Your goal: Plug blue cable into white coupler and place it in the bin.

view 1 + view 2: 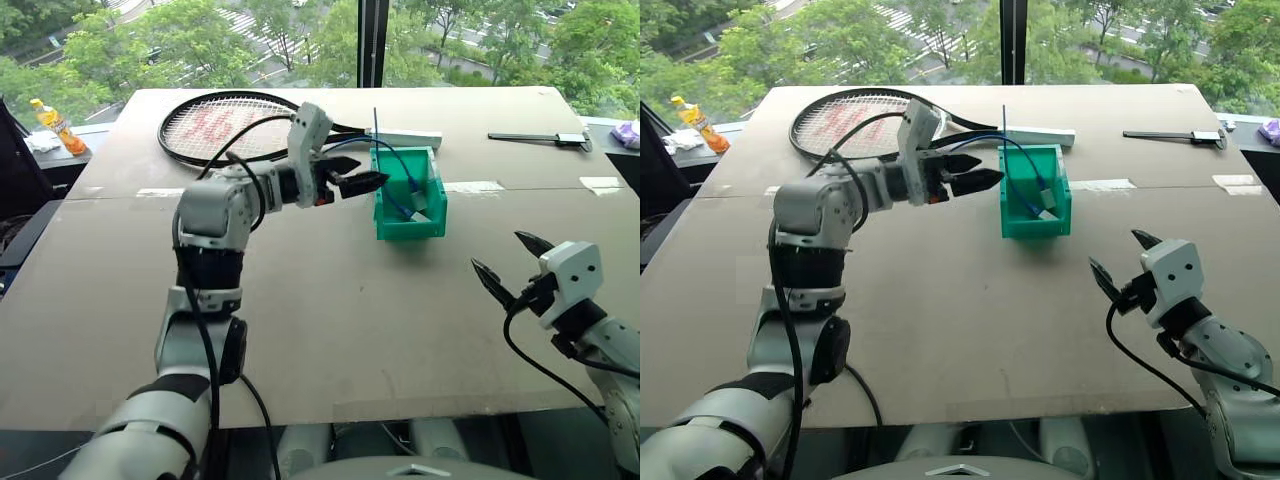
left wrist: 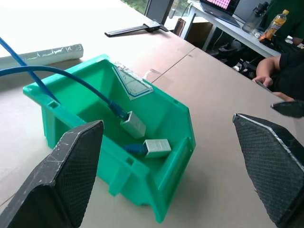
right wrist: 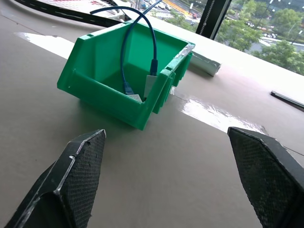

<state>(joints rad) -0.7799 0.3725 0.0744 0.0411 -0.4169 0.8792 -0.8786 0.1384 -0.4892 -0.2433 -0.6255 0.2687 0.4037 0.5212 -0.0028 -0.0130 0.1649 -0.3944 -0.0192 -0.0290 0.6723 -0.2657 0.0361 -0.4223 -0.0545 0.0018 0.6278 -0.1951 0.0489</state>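
Note:
The green bin (image 1: 410,227) stands right of the table's middle. The blue cable (image 2: 71,78) arcs over the bin's rim, and its plug sits in the white coupler (image 2: 133,124) on the bin's floor. A second white piece (image 2: 156,147) on the end of a long blue cord lies beside it. That cord (image 1: 376,125) sticks up straight from the bin's back corner. My left gripper (image 1: 365,178) hovers level just left of the bin at rim height, open and holding nothing. Near the table's front right, my right gripper (image 1: 498,250) is open and empty, pointing toward the bin (image 3: 118,102).
A tennis racket (image 1: 215,125) lies behind my left arm, its white handle (image 1: 405,137) just behind the bin. A black tool (image 1: 535,136) lies at the back right. Tape strips (image 1: 475,186) mark the table's seam. A person's arm (image 2: 275,76) shows beyond the table edge.

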